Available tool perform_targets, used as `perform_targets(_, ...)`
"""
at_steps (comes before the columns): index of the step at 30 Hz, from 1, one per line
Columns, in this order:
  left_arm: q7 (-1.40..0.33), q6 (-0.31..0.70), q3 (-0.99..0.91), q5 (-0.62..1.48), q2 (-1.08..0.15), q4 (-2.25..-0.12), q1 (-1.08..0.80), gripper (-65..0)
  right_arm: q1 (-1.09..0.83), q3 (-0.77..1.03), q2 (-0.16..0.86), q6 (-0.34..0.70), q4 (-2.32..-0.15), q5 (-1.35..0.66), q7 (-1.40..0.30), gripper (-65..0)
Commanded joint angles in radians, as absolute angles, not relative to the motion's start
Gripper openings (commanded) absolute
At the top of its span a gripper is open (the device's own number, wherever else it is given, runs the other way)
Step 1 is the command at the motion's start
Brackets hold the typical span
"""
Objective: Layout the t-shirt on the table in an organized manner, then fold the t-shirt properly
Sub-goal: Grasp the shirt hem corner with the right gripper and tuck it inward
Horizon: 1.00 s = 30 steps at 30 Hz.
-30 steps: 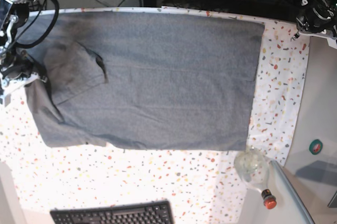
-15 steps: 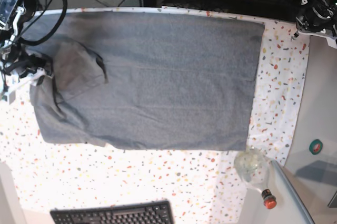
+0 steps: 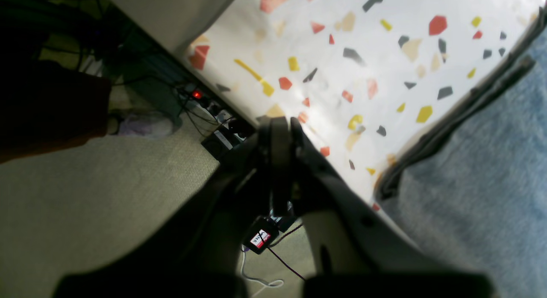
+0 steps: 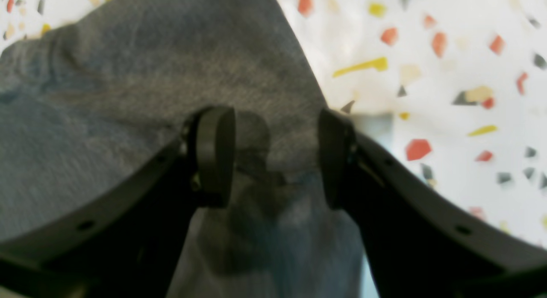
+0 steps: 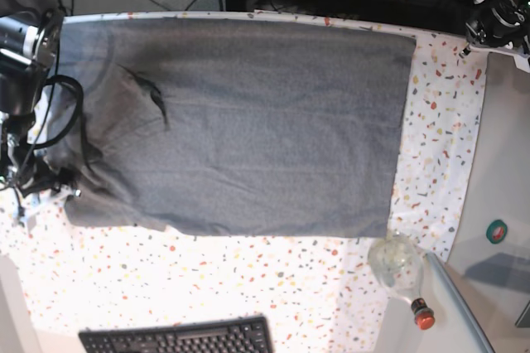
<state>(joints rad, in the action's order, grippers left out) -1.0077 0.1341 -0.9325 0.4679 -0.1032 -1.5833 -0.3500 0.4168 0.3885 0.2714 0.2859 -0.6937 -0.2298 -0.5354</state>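
Since a second ago: moved down the left side of the base view, right end effector (image 5: 37,187), from beside the folded sleeve to the lower corner of the t-shirt (image 5: 248,121). Released now, pads (image 4: 213,154) spread apart over grey cloth, nothing pinched between them. Still folded over as before, the sleeve flap, with a short dark crease near the upper left.

Spread as a broad rectangle across the table (image 5: 439,121), reaching the far edge at top. Straight right and bottom edges; lower left corner rumpled beside the right arm.

Free speckled surface below the cloth down to the keyboard (image 5: 178,338), and a strip along the right, bounded lower down by a glass bottle (image 5: 400,266).

Clenched shut on nothing, left end effector (image 3: 280,129), hovering at the table's far right corner, well apart from the cloth.
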Motion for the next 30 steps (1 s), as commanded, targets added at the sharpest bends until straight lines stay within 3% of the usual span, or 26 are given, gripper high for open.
perform_targets(1,-0.995,0.136,-0.938,0.467,-0.119,-1.598,-0.355,-65.0,0.458,0.378,0.303,0.285,-0.671,-0.228,-0.493,-34.5)
perform_targets(7,-0.993,0.136,-0.940,0.467,-0.119,-1.598,-0.357,-65.0,0.467,0.357,0.308,0.283,-0.598,-0.228,-0.415,-35.0)
perform_targets(14,-0.993,0.136,-0.940,0.472,-0.127,-1.598,-0.369,-65.0,0.464,0.357,0.332,0.277,-0.590,-0.228,-0.412,-35.0)
perform_targets(18,-0.993,0.136,-0.940,0.472,-0.128,-1.598,-0.369,-65.0,0.450,0.355,0.334,0.200,-0.590,-0.228,-0.410,-34.4)
perform_targets(30,-0.993,0.137,-0.940,0.473,-0.130,-1.598,-0.369,-65.0,0.449,0.355,0.308,0.191,-0.565,-0.228,-0.412,-34.4)
